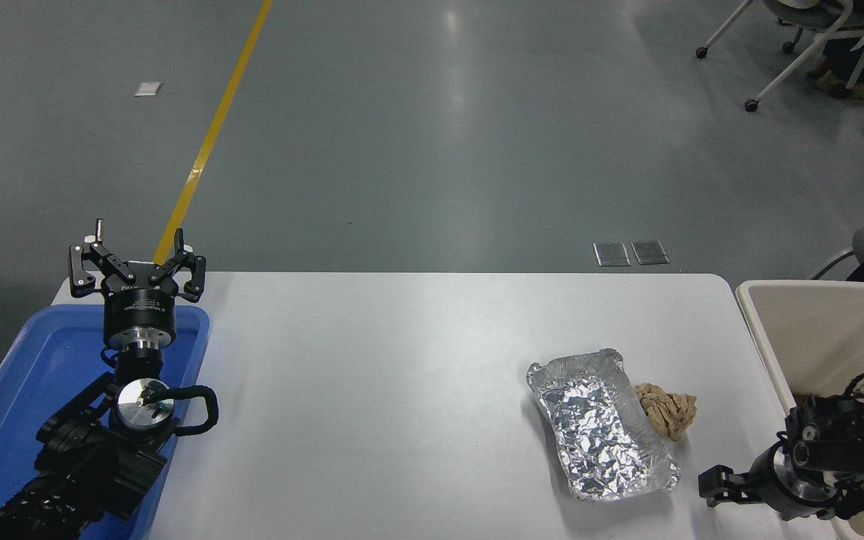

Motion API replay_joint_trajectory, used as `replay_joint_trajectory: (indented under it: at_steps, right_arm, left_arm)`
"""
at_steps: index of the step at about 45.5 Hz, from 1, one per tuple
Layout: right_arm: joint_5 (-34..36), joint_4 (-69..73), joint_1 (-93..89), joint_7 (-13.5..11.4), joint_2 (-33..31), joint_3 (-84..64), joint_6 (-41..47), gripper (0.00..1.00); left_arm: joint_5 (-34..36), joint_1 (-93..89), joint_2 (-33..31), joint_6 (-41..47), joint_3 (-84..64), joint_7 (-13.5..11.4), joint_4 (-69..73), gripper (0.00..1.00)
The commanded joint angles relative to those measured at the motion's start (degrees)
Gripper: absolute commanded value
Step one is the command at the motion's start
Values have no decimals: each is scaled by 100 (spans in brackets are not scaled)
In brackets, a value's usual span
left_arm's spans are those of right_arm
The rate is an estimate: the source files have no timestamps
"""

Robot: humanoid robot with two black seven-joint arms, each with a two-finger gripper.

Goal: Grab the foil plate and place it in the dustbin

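The foil plate (601,427) is a shiny, crinkled silver tray lying on the white table (402,375) at the right of centre. The dustbin (814,330) is a large cream-beige bin standing at the table's right edge. My right gripper (718,484) comes in low from the bottom right, in front of the dustbin. It points almost straight down and sits just right of the plate's near corner, with a small gap between them. My left gripper (137,262) is open and empty, parked upright over the blue tray at the left.
A crumpled brown paper ball (666,410) lies against the foil plate's right side. A shallow blue tray (19,390) sits at the table's left end under the left arm. A wheeled chair (799,45) and a person's feet are at the far top right.
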Motion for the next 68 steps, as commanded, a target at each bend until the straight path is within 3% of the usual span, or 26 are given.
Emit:
replay_joint_trajectory:
  at_steps: [1, 21, 38, 47, 55, 63, 68]
  right_arm:
    - [0, 0, 29, 0, 11, 2, 2, 100]
    - [44, 88, 494, 0, -121, -112, 98, 100]
    - [44, 1449, 3006, -9, -1606, -1069, 994, 100]
    - [202, 1925, 4834, -35, -1984, -1658, 1679, 100]
    - [509, 2162, 6004, -70, -1783, -1825, 2172, 100]
    - [1036, 2540, 7401, -26, -808, -3292, 2164, 100]
    - [1695, 2707, 7798, -17, -157, -3346, 2172, 100]
  left_arm:
    - [0, 1, -3, -5, 0, 9, 0, 99]
    - [0, 1, -3, 4, 0, 0, 0, 99]
    - [0, 1, -3, -5, 0, 0, 0, 99]
    - [0, 1, -3, -5, 0, 0, 0, 99]
    - [0, 1, -3, 4, 0, 0, 0, 99]
    - [0, 1, -3, -5, 0, 0, 0, 99]
    - [0, 1, -3, -5, 0, 0, 0, 99]
